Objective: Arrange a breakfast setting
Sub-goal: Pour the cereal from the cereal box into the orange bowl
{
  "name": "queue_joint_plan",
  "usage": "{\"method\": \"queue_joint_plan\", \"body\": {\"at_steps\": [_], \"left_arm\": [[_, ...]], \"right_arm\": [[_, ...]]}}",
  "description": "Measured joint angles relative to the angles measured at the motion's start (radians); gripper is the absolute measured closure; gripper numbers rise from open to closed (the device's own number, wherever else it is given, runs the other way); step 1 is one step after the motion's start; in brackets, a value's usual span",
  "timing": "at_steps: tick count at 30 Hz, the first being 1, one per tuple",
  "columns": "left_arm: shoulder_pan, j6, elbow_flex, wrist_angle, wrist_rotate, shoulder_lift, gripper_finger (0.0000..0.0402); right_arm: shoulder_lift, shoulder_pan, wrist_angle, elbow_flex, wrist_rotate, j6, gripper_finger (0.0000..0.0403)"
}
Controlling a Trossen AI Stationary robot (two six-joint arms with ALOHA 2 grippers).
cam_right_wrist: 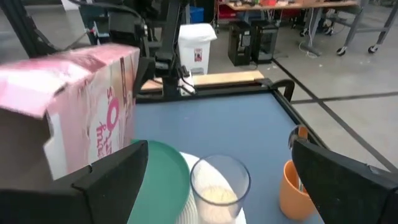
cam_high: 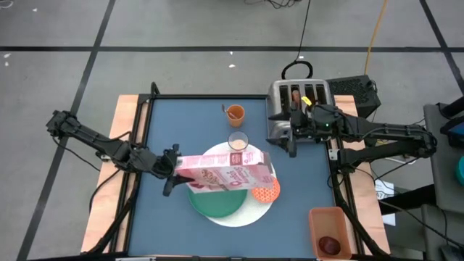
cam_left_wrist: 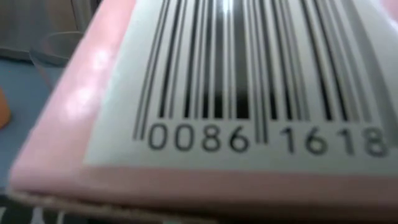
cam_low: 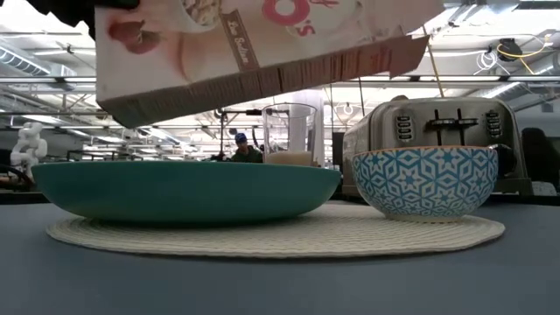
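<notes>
My left gripper [cam_high: 171,171] is shut on the pink cereal box [cam_high: 225,172], which lies on its side in the air over the green plate [cam_high: 217,203] and the white round mat [cam_high: 250,212]. The small patterned bowl [cam_high: 266,191] stands on the mat's right part. The milk glass [cam_high: 238,141] stands at the mat's far edge, and the orange cup [cam_high: 235,113] stands beyond it. My right gripper [cam_high: 292,143] is open beside the toaster, pointing at the glass [cam_right_wrist: 219,185] without touching it. The dark red fruit [cam_high: 330,244] lies in the orange bin. My left gripper holds the cereal box by its left end [cam_high: 181,171], coming level from the table's left side. The barcode face [cam_left_wrist: 236,81] fills the left wrist view and hides the fingers. The box is lifted clear of the plate, lying lengthwise toward the table's right.
The silver toaster [cam_high: 299,101] stands at the table's far right, close behind my right gripper. The orange bin [cam_high: 328,230] sits at the near right corner. Bare blue table [cam_high: 181,123] lies at the far left.
</notes>
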Motion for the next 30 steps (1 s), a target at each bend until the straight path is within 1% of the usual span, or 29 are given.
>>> {"method": "queue_joint_plan", "body": {"at_steps": [9, 16, 24, 30], "left_arm": [[-0.030, -0.108, 0.000, -0.080, -0.010, 0.000, 0.0172], [-0.033, -0.121, 0.000, -0.079, -0.016, 0.000, 0.0172], [-0.033, -0.188, 0.000, -0.078, -0.015, 0.000, 0.0172], [-0.032, -0.223, 0.000, -0.076, 0.009, 0.000, 0.0172]], "right_arm": [[-0.025, 0.000, -0.034, 0.000, 0.000, 0.000, 0.0014], [-0.052, 0.000, -0.035, 0.000, 0.000, 0.000, 0.0014], [-0.051, 0.000, -0.068, 0.000, 0.000, 0.000, 0.0014], [-0.051, 0.000, -0.064, 0.000, 0.000, 0.000, 0.0014]]}}
